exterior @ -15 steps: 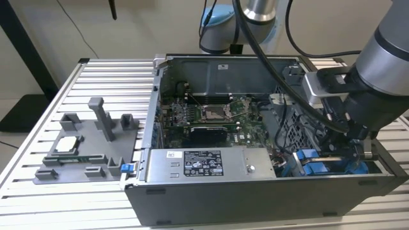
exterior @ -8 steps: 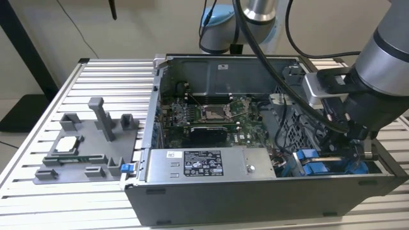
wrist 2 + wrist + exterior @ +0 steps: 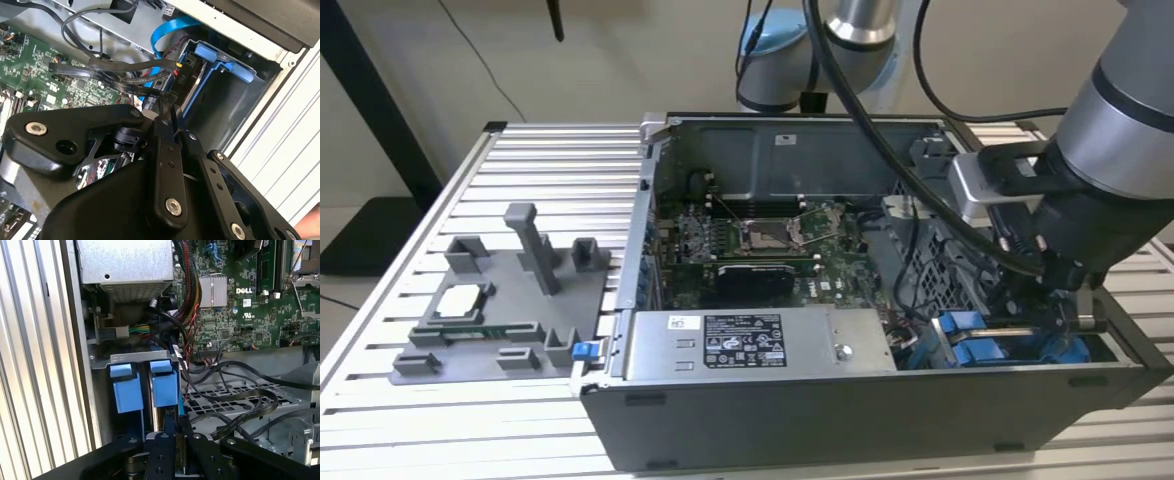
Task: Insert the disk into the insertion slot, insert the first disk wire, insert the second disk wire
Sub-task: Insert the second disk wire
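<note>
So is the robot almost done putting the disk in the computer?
The disk already sits in the insertion slot, blue tabs showing. The gripper is down at the disk's edge among black wires. I can't tell if either wire is plugged in, so that part looks unfinished.

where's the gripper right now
The gripper hangs over the case's front corner on the exterior view's right, just above the blue drive carriers and beside the silver power supply box.

black cables crowding the insertion slot, cage wall beside
</note>
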`<state>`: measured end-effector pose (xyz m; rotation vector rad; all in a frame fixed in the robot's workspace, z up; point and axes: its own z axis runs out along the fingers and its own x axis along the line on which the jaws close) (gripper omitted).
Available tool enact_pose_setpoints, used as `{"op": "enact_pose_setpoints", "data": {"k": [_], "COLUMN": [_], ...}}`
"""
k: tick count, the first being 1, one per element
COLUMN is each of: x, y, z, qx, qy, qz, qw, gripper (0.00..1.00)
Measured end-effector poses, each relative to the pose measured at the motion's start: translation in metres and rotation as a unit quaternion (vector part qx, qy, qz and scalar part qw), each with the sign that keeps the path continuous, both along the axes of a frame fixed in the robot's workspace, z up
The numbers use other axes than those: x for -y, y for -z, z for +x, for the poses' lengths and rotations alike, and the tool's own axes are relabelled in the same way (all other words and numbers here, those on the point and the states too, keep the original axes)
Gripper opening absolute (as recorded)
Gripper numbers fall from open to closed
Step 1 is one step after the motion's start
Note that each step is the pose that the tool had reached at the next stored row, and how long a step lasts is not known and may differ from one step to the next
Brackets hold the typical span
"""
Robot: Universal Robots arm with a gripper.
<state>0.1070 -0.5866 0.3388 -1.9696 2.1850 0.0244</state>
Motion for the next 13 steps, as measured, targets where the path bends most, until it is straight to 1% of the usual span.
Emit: {"op": "enact_pose_setpoints", "data": {"k": [4, 7, 10, 11, 12, 13], "x": [-0.0003, -0.0003, -0.0006, -0.0007, -0.0007, -0.0007], "y": [0.0013, 0.0052, 0.006, 0.0058, 0.0031, -0.0018], "z": [0.0, 0.0, -0.0001, -0.0001, 0.0, -0.0001], "qx": [0.0003, 0.0003, 0.0003, 0.0002, 0.0003, 0.0003], "qy": [0.0, 0.0, 0.0, 0.0, 0.0, 0.0], "qz": [-0.0029, -0.0059, -0.0059, -0.0056, -0.0053, -0.0054], "qw": [1.0, 1.0, 1.0, 1.0, 1.0, 1.0], "gripper": [0.0, 0.0, 0.0, 1.0, 1.0, 1.0]}}
